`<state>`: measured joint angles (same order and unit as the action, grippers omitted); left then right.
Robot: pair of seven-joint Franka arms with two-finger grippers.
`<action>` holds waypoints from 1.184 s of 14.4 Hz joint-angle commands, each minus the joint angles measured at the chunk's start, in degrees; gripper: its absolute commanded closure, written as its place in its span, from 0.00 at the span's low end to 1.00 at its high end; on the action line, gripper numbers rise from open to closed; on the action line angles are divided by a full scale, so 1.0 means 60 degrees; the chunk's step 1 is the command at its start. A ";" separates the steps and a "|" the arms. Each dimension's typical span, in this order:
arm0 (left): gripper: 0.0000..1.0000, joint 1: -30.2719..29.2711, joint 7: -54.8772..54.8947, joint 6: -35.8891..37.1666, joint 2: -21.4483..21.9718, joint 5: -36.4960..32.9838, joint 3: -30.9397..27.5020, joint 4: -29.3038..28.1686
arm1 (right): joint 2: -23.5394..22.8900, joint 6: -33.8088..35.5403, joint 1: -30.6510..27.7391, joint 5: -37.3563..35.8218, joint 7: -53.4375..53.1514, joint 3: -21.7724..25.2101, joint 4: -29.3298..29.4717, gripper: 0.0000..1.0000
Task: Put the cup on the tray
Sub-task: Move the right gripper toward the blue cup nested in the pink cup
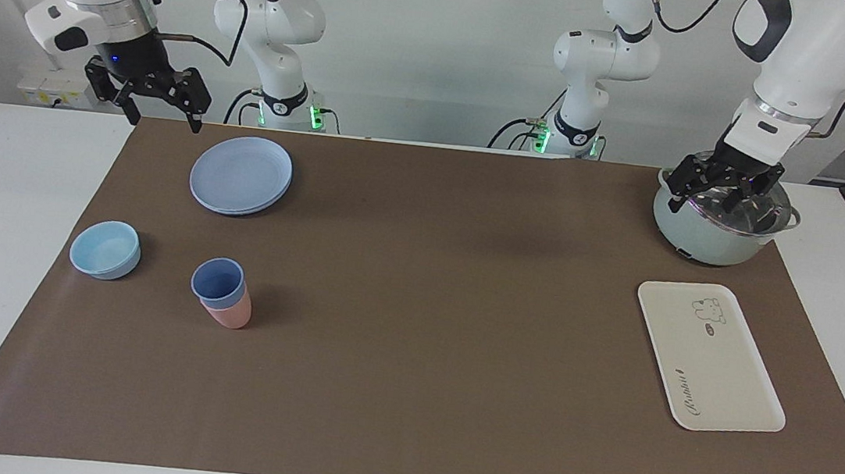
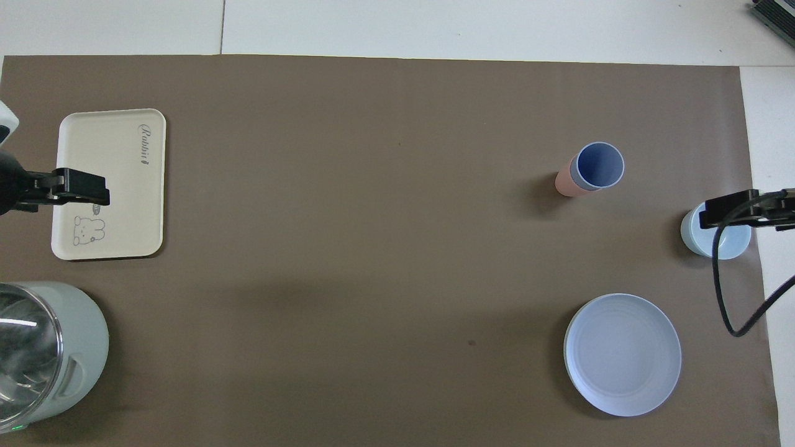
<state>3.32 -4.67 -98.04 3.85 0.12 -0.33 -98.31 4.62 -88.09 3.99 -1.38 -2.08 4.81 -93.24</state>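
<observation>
White tabletop under a brown mat (image 1: 413, 330) carries the cup (image 1: 218, 281), nested in a pink cup (image 1: 232, 314) toward the right arm's end, well apart from the tray (image 1: 708, 356). Both grippers hang raised with fingers spread: the right gripper (image 1: 161, 107) over the mat's edge, the left gripper (image 1: 725, 192) over the tray.

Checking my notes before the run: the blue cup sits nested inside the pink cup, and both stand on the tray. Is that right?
Not quite. The blue cup is nested in the pink cup, but they stand on the brown mat toward the right arm's end, not on the tray, which lies bare at the left arm's end. The facing view shows it.
</observation>
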 commanded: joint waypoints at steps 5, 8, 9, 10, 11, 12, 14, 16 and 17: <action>0.00 -0.0084 0.0045 -0.0051 0.0208 0.0127 0.0040 -0.0256 | 0.0021 -0.0315 -0.0124 0.0054 0.0301 -0.0084 -0.0191 0.00; 0.00 -0.0084 0.0045 -0.0037 0.0208 0.0127 0.0040 -0.0256 | 0.0284 -0.2272 -0.0225 0.0476 0.1979 -0.0040 -0.1360 0.00; 0.00 -0.0084 0.0045 -0.0051 0.0208 0.0127 0.0040 -0.0242 | 0.0415 -0.3268 -0.0502 0.0871 0.2683 -0.0040 -0.2032 0.00; 0.00 -0.0084 0.0045 -0.0051 0.0208 0.0127 0.0040 -0.0241 | 0.0417 -0.4075 -0.0664 0.1324 0.3459 -0.0040 -0.2532 0.00; 0.00 -0.0084 0.0045 -0.0051 0.0208 0.0127 0.0040 -0.0241 | 0.0417 -0.4736 -0.0825 0.1778 0.4482 -0.0040 -0.2885 0.00; 0.00 -0.0084 0.0045 -0.0051 0.0208 0.0127 0.0040 -0.0241 | 0.0315 -0.5178 -0.0928 0.2160 0.5580 -0.0040 -0.3048 0.00; 0.00 -0.0084 0.0045 -0.0051 0.0208 0.0112 0.0040 -0.0256 | 0.0095 -0.5983 -0.1147 0.3358 0.7923 -0.0040 -0.3457 0.00; 0.00 -0.0084 0.0045 -0.0051 0.0208 0.0127 0.0040 -0.0242 | -0.0197 -0.6397 -0.1542 0.4838 1.0441 -0.0040 -0.3810 0.00; 0.00 -0.0084 0.0045 -0.0051 0.0208 0.0127 0.0040 -0.0241 | -0.0460 -0.6398 -0.1835 0.5425 1.1890 -0.0040 -0.3855 0.00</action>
<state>3.32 -4.67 -98.04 3.85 0.12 -0.33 -98.31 3.51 -124.90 -3.82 24.80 55.45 5.01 -114.68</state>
